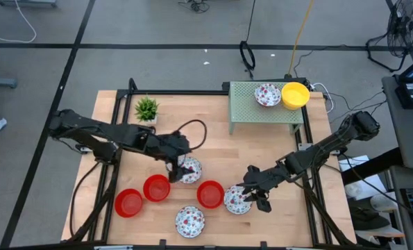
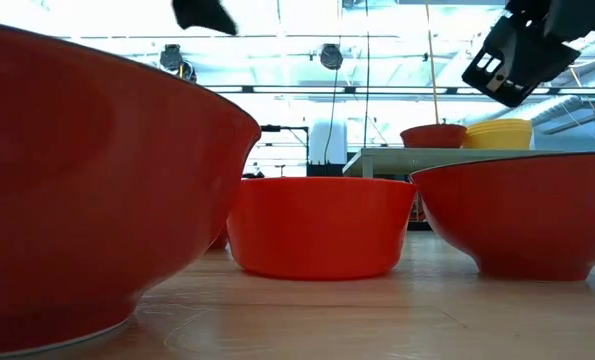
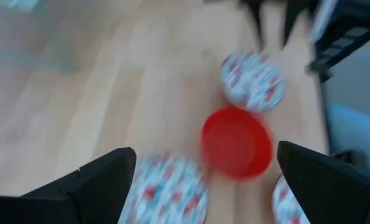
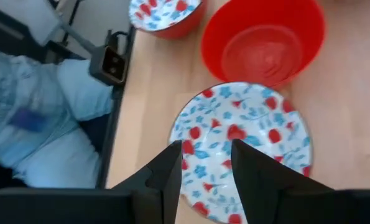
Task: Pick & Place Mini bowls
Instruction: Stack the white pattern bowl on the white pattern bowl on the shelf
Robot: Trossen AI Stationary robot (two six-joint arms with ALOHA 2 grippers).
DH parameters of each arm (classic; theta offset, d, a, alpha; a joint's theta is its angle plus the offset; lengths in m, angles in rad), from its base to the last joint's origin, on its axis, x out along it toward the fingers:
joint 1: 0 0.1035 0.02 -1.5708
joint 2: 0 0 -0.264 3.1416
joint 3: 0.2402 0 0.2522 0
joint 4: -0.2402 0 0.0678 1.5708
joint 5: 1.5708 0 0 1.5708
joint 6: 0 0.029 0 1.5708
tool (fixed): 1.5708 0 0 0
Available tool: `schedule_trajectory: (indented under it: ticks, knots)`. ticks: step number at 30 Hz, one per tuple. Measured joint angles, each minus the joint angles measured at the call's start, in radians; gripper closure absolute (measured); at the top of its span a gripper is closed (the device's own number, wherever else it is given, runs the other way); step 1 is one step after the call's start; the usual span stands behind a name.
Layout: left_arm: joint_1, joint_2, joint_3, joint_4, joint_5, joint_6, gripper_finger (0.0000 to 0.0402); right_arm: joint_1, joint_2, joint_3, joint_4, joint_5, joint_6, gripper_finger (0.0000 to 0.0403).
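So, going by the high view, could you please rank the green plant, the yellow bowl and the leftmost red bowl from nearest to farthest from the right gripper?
1. Yellow bowl, on the green shelf behind the right gripper.
2. Leftmost red bowl, front left; a close second.
3. Green plant, back left corner.

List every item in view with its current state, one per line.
Left pincer: open, over a floral bowl.
Right pincer: part open, over another floral bowl.
Third floral bowl: upright on the table, free.
Three red bowls: upright on the table, empty.
Green rack: carries a floral bowl and a yellow bowl.
Potted plant: upright.
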Motion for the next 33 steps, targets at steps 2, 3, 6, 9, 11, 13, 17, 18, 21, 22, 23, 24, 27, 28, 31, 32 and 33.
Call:
schedule_trajectory:
  ticks: [2,3,6,9,11,13,17,18,21,22,23,24,27,28,31,32,33]
  knots:
    - [-0.014,-0.026,0.0,-0.099,-0.04,-0.048,0.0007,0.0,0.0,0.0,-0.005,0.023,-0.005,0.0275]
    - [-0.02,-0.034,0.001,-0.138,-0.053,-0.078,0.0007,0.0,0.0,0.0,-0.01,0.031,-0.01,0.0275]
    - [-0.039,-0.036,0.0,-0.278,-0.063,-0.166,0.0007,0.0,0.002,0.0,-0.052,0.031,-0.023,0.0275]
    - [-0.059,-0.033,-0.005,-0.347,-0.065,-0.239,0.0007,0.0,0.02,0.0,-0.069,0.027,-0.02,0.0275]
    - [-0.07,-0.032,-0.019,-0.342,-0.064,-0.249,0.0007,0.0,0.039,0.017,-0.071,-0.006,-0.014,0.0275]
    - [-0.076,-0.028,-0.03,-0.34,-0.063,-0.257,0.0007,0.004,0.064,0.054,-0.064,-0.025,-0.004,0.0275]
    - [-0.078,-0.031,-0.034,-0.325,-0.076,-0.27,0.0007,0.028,0.119,0.141,-0.119,-0.051,-0.034,0.0275]
    - [-0.078,-0.03,-0.035,-0.319,-0.083,-0.269,0.0007,0.036,0.132,0.159,-0.145,-0.052,-0.039,0.0275]
    - [-0.078,-0.03,-0.035,-0.305,-0.092,-0.266,0.0007,0.056,0.169,0.187,-0.215,-0.051,-0.043,0.0275]
    - [-0.078,-0.03,-0.035,-0.306,-0.095,-0.262,0.0007,0.065,0.18,0.191,-0.219,-0.052,-0.043,0.0275]
    - [-0.078,-0.03,-0.035,-0.306,-0.098,-0.258,0.0007,0.073,0.186,0.191,-0.224,-0.052,-0.038,0.0275]
    - [-0.078,-0.03,-0.035,-0.306,-0.103,-0.252,0.0007,0.081,0.193,0.191,-0.226,-0.049,-0.029,0.0275]
    - [-0.078,-0.03,-0.035,-0.306,-0.109,-0.24,0.0007,0.102,0.211,0.191,-0.198,-0.014,-0.017,0.0275]
    - [-0.078,-0.03,-0.035,-0.306,-0.113,-0.24,0.0007,0.109,0.212,0.191,-0.2,0.012,-0.018,0.0275]
    - [-0.078,-0.03,-0.035,-0.306,-0.116,-0.239,0.0007,0.125,0.211,0.191,-0.16,0.082,-0.028,0.0275]
    - [-0.078,-0.03,-0.035,-0.306,-0.116,-0.239,0.0007,0.131,0.211,0.191,-0.153,0.105,-0.031,0.0275]
    - [-0.078,-0.03,-0.035,-0.306,-0.116,-0.239,0.0007,0.136,0.211,0.191,-0.146,0.122,-0.031,0.0275]
